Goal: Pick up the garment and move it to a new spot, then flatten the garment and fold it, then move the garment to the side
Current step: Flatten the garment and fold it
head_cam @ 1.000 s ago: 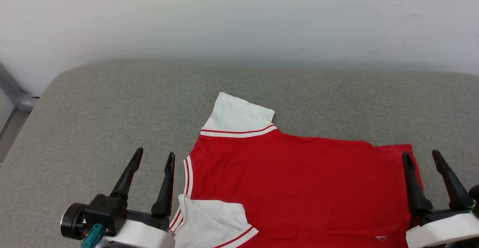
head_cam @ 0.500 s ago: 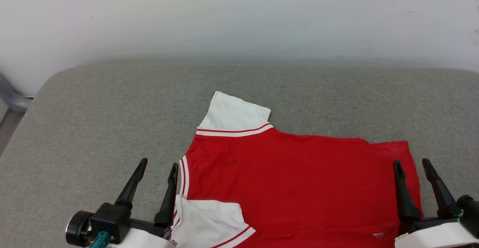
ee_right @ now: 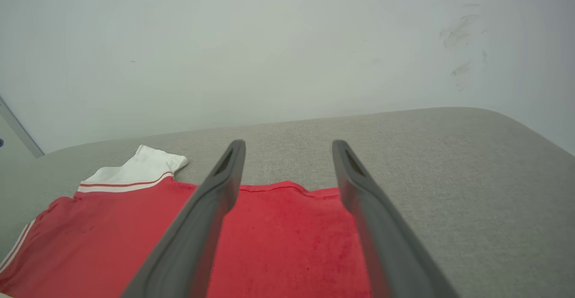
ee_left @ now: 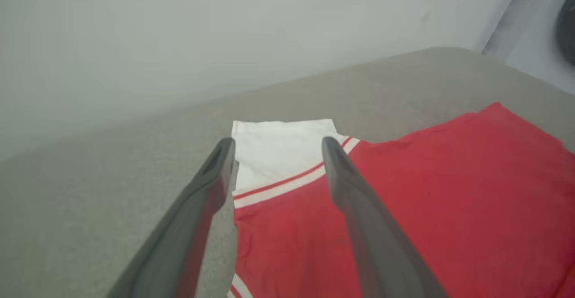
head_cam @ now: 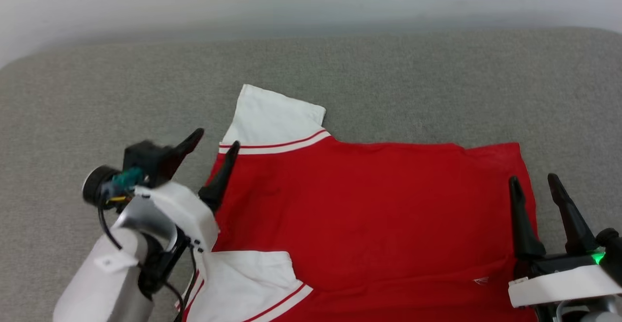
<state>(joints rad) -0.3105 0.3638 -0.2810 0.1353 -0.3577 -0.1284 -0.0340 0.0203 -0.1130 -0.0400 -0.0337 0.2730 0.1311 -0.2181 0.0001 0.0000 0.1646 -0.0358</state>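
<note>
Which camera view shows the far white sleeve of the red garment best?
The head view: the far white sleeve lies uncovered there, all but a bit of its striped trim. In the left wrist view the fingers of the left pincer cover parts of its side edges. The right wrist view shows it small, at the left.

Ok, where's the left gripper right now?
In the head view the left gripper sits left of centre, open, over the shirt's left edge, pointing at the far white sleeve.

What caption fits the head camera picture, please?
Left gripper and right gripper, both open, at opposite ends of the garment on grey padding.
</note>
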